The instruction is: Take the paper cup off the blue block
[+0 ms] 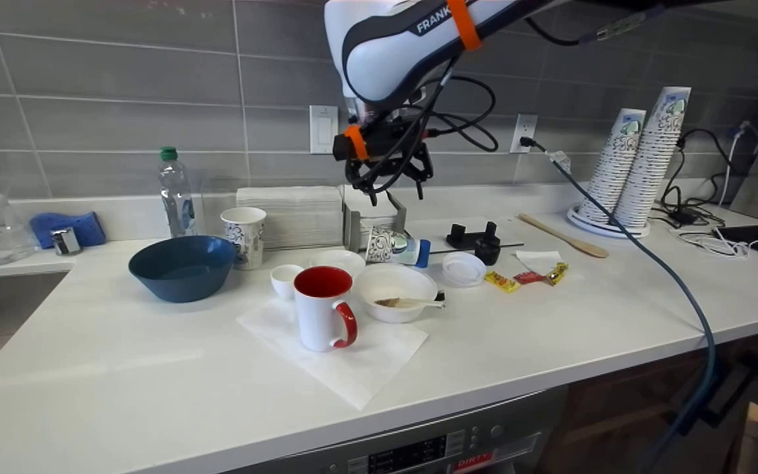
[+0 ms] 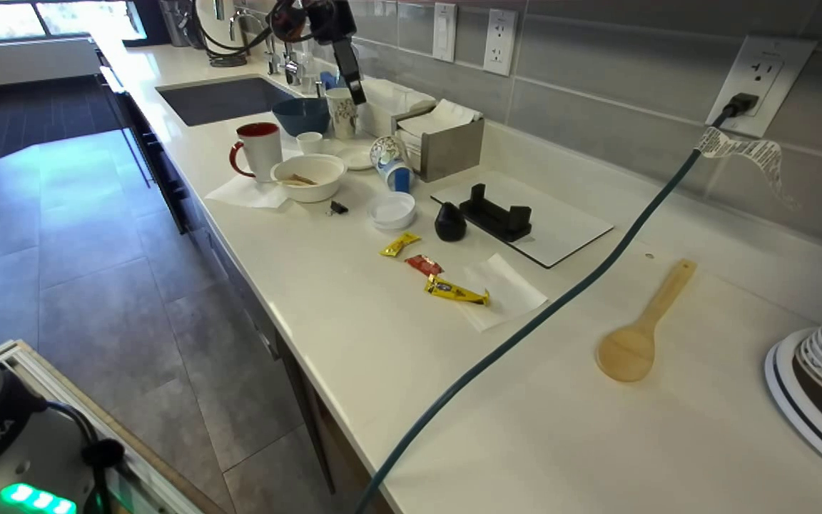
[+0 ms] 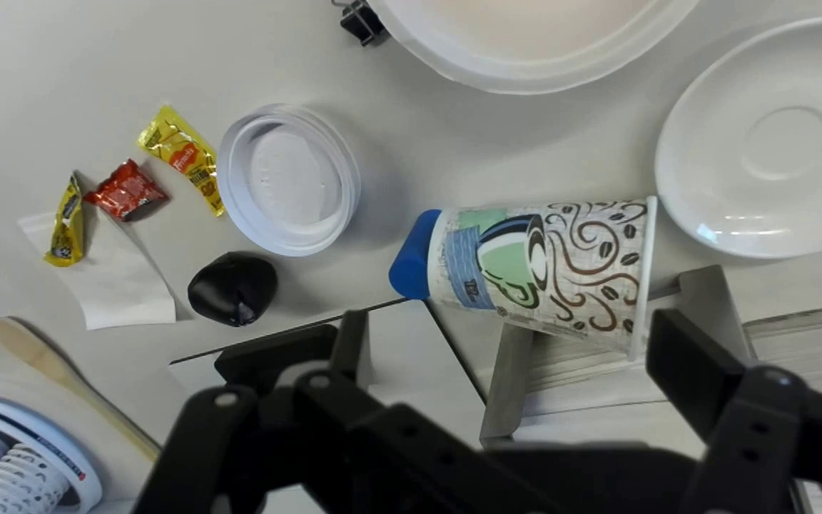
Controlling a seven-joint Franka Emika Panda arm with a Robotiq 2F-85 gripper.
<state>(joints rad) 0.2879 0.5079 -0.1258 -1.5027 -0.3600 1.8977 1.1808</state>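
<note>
A printed paper cup (image 1: 385, 246) lies on its side on the counter. It also shows in an exterior view (image 2: 387, 155) and in the wrist view (image 3: 539, 264). A small blue block (image 3: 413, 258) sits at the cup's base end, partly covered by it; it also shows in both exterior views (image 1: 424, 254) (image 2: 402, 180). I cannot tell how far the block reaches under the cup. My gripper (image 1: 397, 192) is open and empty, well above the counter and apart from the cup. In the wrist view the jaws (image 3: 514, 350) are wide apart, with the cup beyond them.
A metal napkin holder (image 3: 511, 385) stands against the cup's wall side. A white bowl (image 1: 397, 316), a white saucer (image 3: 732, 135) and white lids (image 3: 290, 178) lie near the cup. A red-handled mug (image 1: 316, 322) stands in front. A teal cable (image 2: 525, 330) crosses the counter.
</note>
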